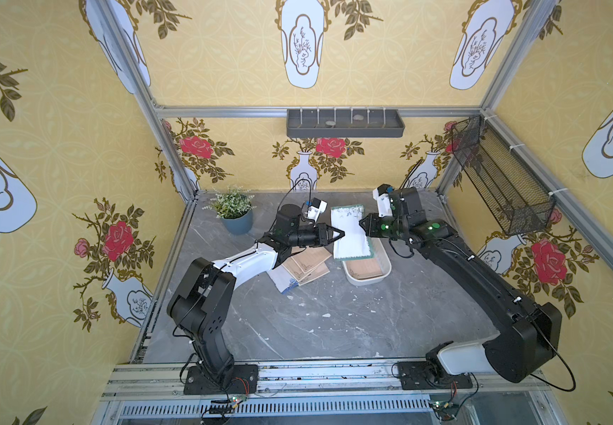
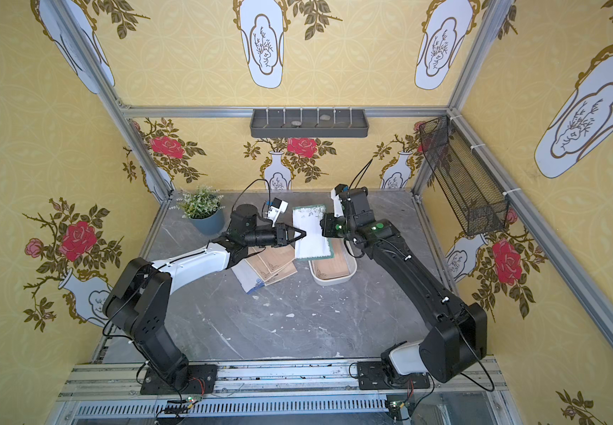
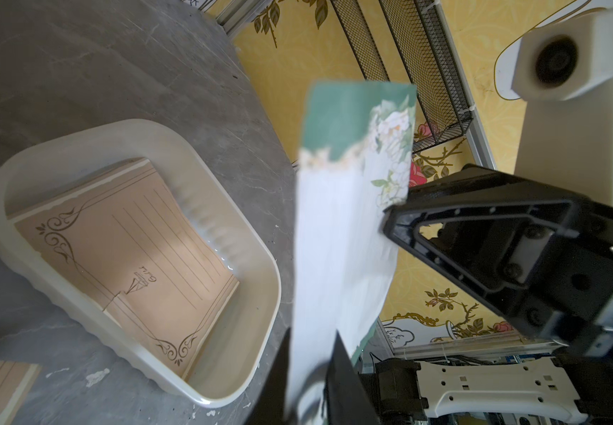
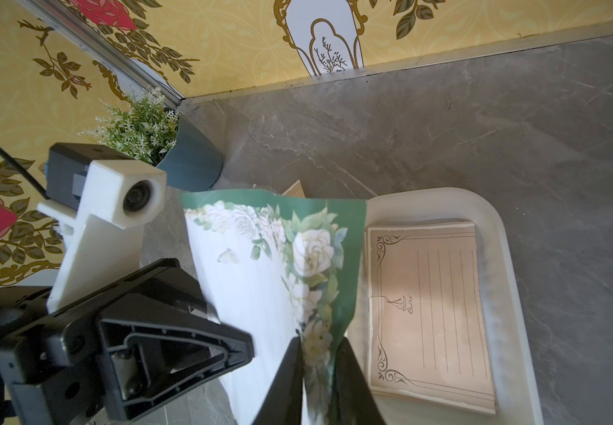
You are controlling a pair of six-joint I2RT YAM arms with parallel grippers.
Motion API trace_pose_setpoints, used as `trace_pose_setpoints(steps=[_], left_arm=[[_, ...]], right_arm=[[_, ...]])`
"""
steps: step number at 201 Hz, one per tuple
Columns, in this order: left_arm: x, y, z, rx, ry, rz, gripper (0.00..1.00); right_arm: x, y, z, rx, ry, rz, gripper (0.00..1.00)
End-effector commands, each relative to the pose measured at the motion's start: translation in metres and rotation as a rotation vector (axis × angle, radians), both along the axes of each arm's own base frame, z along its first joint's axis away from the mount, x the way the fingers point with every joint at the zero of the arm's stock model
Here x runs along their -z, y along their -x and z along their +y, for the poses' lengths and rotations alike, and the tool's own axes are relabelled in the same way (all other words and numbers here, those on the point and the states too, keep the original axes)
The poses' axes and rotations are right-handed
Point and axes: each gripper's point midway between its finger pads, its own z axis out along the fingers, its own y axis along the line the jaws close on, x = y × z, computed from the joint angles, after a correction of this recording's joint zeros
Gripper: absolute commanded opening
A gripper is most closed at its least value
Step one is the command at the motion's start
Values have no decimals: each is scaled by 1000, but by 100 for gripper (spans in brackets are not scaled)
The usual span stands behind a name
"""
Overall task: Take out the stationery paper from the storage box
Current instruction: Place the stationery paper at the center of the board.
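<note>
The grey marble tabletop (image 1: pixel 334 323) is found bearing the work. The left arm (image 1: pixel 246 263) is stretched from the near rail toward the middle, forearm level and wrist turned inward. The right arm (image 1: pixel 481 279) is reached in from the opposite side, so that both tips are brought together over the far half of the table.

The storage box (image 1: pixel 386 268) is a shallow white tub with rounded corners and ribbed sides, set right of centre. A stack of tan sheets (image 4: pixel 430 305) is seen lying flat inside it, ruled with lines and marked with dark scroll flourishes at the corners. A pile of sheets (image 1: pixel 305 266) is laid on the table just beside the box, tan ones fanned above a white one with blue print.

One green-bordered sheet (image 1: pixel 349 235) is held in the air over the far end of the box, clear of the stack. It is white with white roses on a green edge, and is slightly curled.

The left gripper (image 1: pixel 341 233) is pressed together on the sheet's plain edge. The right gripper (image 4: pixel 319 353) is pinched on its green floral border.
</note>
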Motion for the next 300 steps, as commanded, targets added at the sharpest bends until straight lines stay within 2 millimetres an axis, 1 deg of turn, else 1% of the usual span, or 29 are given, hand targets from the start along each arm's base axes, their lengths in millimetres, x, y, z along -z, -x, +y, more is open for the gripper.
trace_pose_setpoints(steps=[1, 27, 35, 41, 52, 61, 69, 79, 90, 99, 112, 120, 124, 128, 139, 143, 148, 154, 160, 174, 203, 237, 267, 291, 300], left_arm=[[-4, 1, -2, 19, 19, -26, 0], [-2, 2, -1, 12, 12, -24, 0], [-2, 2, 0, 10, 7, -24, 0], [0, 3, 1, 8, 0, -22, 0], [0, 3, 2, 4, -13, -25, 0], [-1, 5, 4, 2, -22, -32, 0], [-3, 6, 6, -1, -29, -39, 0], [-5, 8, 8, -3, -39, -49, 0], [-10, 12, 10, 4, -44, -61, 0], [-13, 15, 11, 16, -45, -68, 0], [-20, 23, 10, 53, -27, -79, 0], [-25, 29, 9, 89, -3, -85, 0], [-28, 32, 7, 113, 11, -87, 0], [-31, 35, 6, 134, 26, -89, 0], [-37, 42, 3, 184, 62, -89, 0], [-39, 44, 3, 198, 71, -88, 0], [-40, 46, 2, 211, 80, -88, 0], [-43, 47, 2, 219, 87, -90, 0], [-45, 48, 2, 221, 93, -97, 0], [-52, 52, 3, 224, 102, -116, 0], [-66, 57, 5, 232, 118, -153, 0], [-70, 60, 7, 232, 122, -159, 0], [-70, 59, 6, 231, 122, -157, 0], [-70, 58, 5, 232, 123, -153, 0], [-68, 58, 4, 232, 121, -148, 0]], right_arm=[[-7, -7, 3, 9, -17, -33, 18], [-3, -7, 0, 23, -3, -31, 19], [-1, -7, -2, 28, 3, -29, 22], [-2, -7, -3, 34, 8, -31, 27], [-1, -8, -8, 55, 19, -34, 47], [-2, -8, -12, 69, 25, -39, 58], [-2, -8, -17, 85, 27, -43, 64], [-5, -9, -27, 104, 19, -48, 70], [-11, -9, -39, 109, -26, -51, 73], [-23, -7, -48, 86, -107, -71, 75], [-45, 6, -50, -34, -274, -107, 79], [-60, 21, -46, -153, -382, -134, 82], [-66, 29, -44, -218, -435, -143, 82], [-77, 39, -42, -288, -483, -169, 82], [-88, 60, -35, -419, -577, -189, 84], [-89, 65, -33, -450, -598, -187, 85], [-95, 73, -30, -507, -621, -209, 86], [-96, 81, -28, -556, -644, -212, 86], [-94, 84, -27, -579, -659, -208, 86], [-86, 84, -25, -600, -669, -179, 86], [-61, 69, -24, -563, -663, -108, 84], [-46, 58, -26, -513, -648, -85, 83], [-40, 54, -20, -530, -667, -56, 82], [-39, 58, -5, -586, -690, -41, 78], [-39, 59, -1, -598, -691, -40, 75]])
